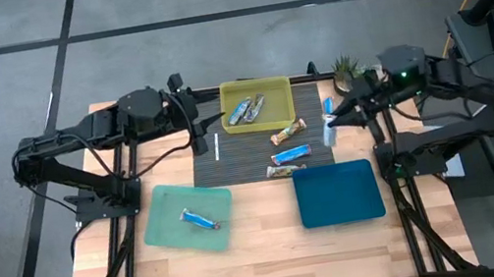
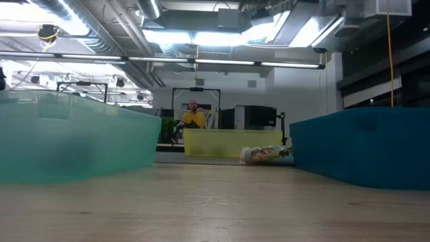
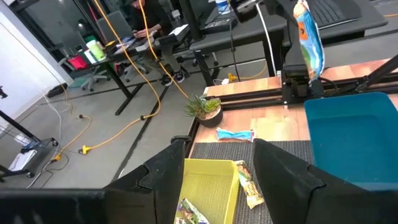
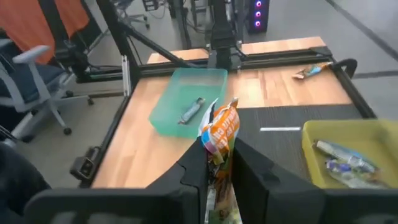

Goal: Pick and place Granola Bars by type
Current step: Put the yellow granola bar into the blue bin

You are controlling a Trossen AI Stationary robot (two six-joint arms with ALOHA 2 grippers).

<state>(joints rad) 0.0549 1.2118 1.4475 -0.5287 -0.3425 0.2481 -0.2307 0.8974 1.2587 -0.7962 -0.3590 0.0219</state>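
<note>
My right gripper [image 1: 333,128] is shut on a blue-and-orange granola bar [image 4: 219,132], over the dark mat's right edge, just beyond the dark blue tray [image 1: 337,194]. My left gripper [image 1: 197,134] hangs open beside the yellow tray's [image 1: 257,104] left side, touching nothing. Two silvery bars [image 1: 248,110] lie in the yellow tray. One blue bar [image 1: 199,219] lies in the light green tray [image 1: 187,218]. A tan bar [image 1: 288,132], a blue bar [image 1: 290,157] and another bar lie flat on the mat, and a blue bar lies on the bare wood just right of it. My right gripper pinches the granola bar between its two fingers [image 4: 193,171], which are near the bar's upper end. The bar's other end [image 4: 224,118] sticks out past the fingertips. In the left wrist view the bar [image 3: 309,37] is lifted clear of the table.
A thin white stick [image 1: 216,146] lies on the mat's left part. A small potted plant [image 1: 347,67] stands at the far right corner. The low view shows the green tray [image 2: 67,134], the yellow tray [image 2: 228,142] and the blue tray [image 2: 363,148]. Bare wood lies along the near edge.
</note>
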